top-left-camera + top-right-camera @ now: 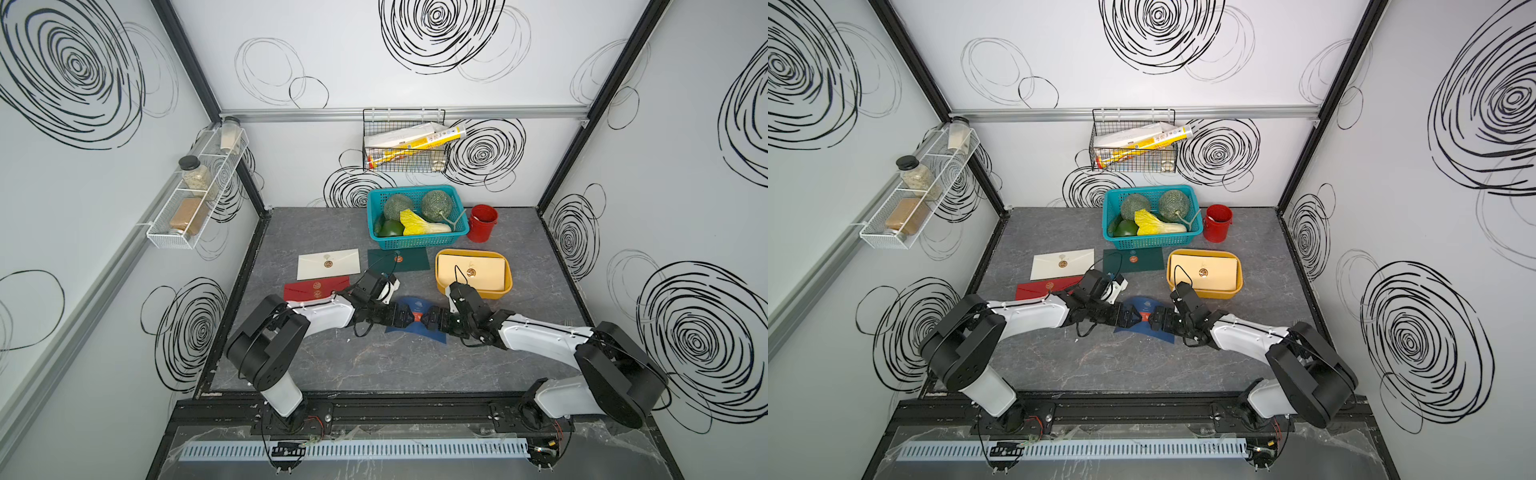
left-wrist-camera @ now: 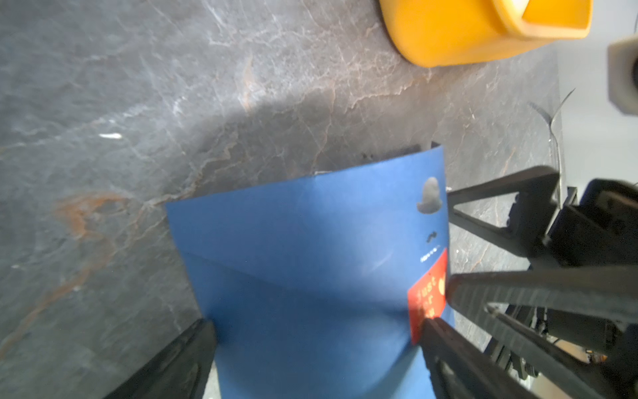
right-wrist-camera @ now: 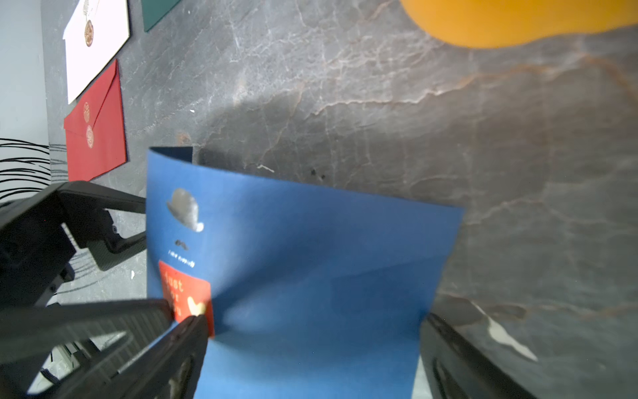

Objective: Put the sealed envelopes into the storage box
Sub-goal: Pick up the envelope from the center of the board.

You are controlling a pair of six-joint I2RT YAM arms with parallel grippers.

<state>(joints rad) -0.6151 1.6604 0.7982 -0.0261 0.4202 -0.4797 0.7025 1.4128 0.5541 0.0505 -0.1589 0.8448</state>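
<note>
A navy envelope (image 1: 411,304) (image 1: 1144,305) sits mid-table, bowed up, its red sticker in the middle. My left gripper (image 1: 409,316) (image 2: 317,345) and right gripper (image 1: 428,320) (image 3: 310,345) face each other over it, tips almost meeting. Both stand open, straddling the navy envelope (image 2: 303,248) (image 3: 310,248), whose long edges press against the fingers' inner faces. The orange-yellow storage box (image 1: 437,270) (image 1: 1169,270) at right rear holds a beige envelope (image 1: 486,270). White (image 1: 328,264), dark green (image 1: 409,259) and red (image 1: 311,289) envelopes lie flat to the left.
A teal basket (image 1: 415,241) of vegetables and a small red bucket (image 1: 482,224) stand at the back. A wire basket (image 1: 405,141) hangs on the rear wall and a spice rack (image 1: 195,195) on the left wall.
</note>
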